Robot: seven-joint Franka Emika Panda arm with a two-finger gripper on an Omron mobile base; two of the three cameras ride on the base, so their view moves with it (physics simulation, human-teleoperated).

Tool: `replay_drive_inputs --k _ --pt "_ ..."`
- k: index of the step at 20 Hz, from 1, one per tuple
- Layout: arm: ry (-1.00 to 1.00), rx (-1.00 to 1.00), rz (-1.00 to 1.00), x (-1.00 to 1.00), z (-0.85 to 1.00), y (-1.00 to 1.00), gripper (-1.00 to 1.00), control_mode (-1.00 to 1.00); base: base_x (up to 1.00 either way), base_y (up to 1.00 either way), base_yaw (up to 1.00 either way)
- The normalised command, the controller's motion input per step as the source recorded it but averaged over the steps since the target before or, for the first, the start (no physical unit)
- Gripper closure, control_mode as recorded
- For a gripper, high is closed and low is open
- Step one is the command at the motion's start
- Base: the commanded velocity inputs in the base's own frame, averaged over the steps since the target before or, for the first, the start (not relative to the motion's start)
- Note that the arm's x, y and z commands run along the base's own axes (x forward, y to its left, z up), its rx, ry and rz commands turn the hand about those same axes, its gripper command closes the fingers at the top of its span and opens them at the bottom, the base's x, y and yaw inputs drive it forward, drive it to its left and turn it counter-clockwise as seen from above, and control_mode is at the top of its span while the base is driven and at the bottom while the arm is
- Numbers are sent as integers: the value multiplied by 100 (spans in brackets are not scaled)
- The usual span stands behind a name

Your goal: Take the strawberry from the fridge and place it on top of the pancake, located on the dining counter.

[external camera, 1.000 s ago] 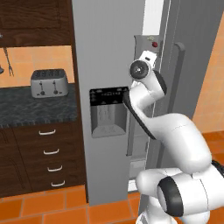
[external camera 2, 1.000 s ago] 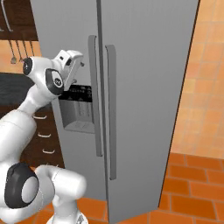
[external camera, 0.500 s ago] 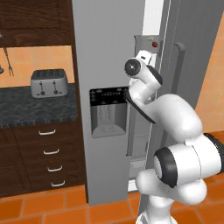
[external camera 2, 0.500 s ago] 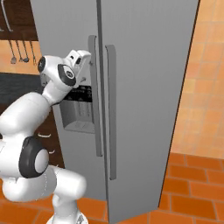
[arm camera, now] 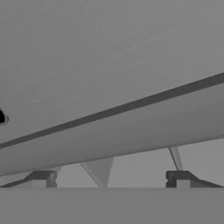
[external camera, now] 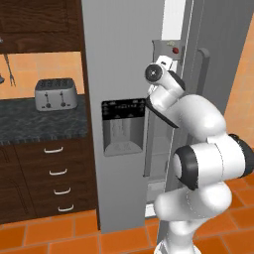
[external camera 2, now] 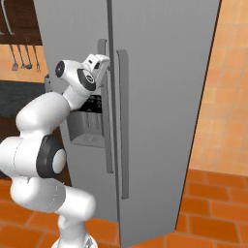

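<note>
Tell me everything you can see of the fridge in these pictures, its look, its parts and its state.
The fridge is tall, grey and looks like brushed metal, with two doors. Two long vertical handles stand side by side at the middle seam. The left door carries a black-panelled water dispenser. In the left base view a gap beside that door shows pale interior. It stands on orange tiles beside dark wood cabinets. The open gripper is close before a handle, gripping nothing.

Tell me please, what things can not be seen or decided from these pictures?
- Inside of the fridge: the left base view shows only a narrow gap into it, so shelves and any strawberry stay hidden.
- The hand: in the hand view the fingers stand wide apart, but whether they touch the handle cannot be told.
- Fridge top: cut off by the upper edge in both base views.
</note>
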Motion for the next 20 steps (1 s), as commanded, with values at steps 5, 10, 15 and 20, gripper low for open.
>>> replay_drive_inputs --k 5,10,15,20 --pt "0 0 2 30 0 -18 -100 -100 0 0 0" --pt "0 0 1 10 0 -44 -100 -100 0 0 0" --pt "0 0 0 0 1 -57 -100 -100 0 0 0" --pt "-2 0 -2 -30 7 -62 -100 -100 0 0 0"
